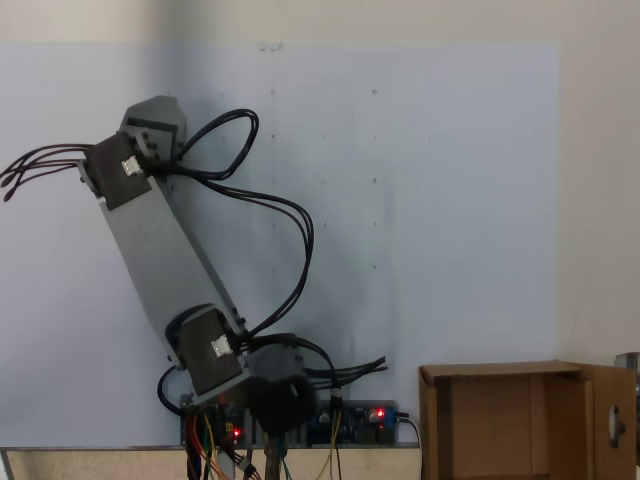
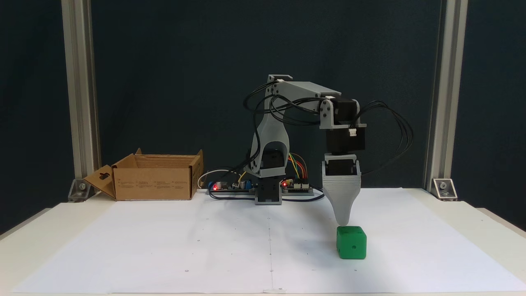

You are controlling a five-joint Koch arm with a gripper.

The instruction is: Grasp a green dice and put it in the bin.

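Note:
The green dice rests on the white paper, right of centre in a fixed view. Directly above it my gripper points straight down, its grey tip just over the dice's top back edge. The jaws line up one behind the other, and they are partly open. The bin, a brown cardboard box with upright flaps, stands at the back left of the table, far from the gripper. Seen from above, the bin sits at the lower right and the arm reaches up to the left, hiding the dice.
A circuit board with red lights and coloured wires lies beside the arm's base. Aluminium posts stand at both back corners. White paper covers the table between bin and dice.

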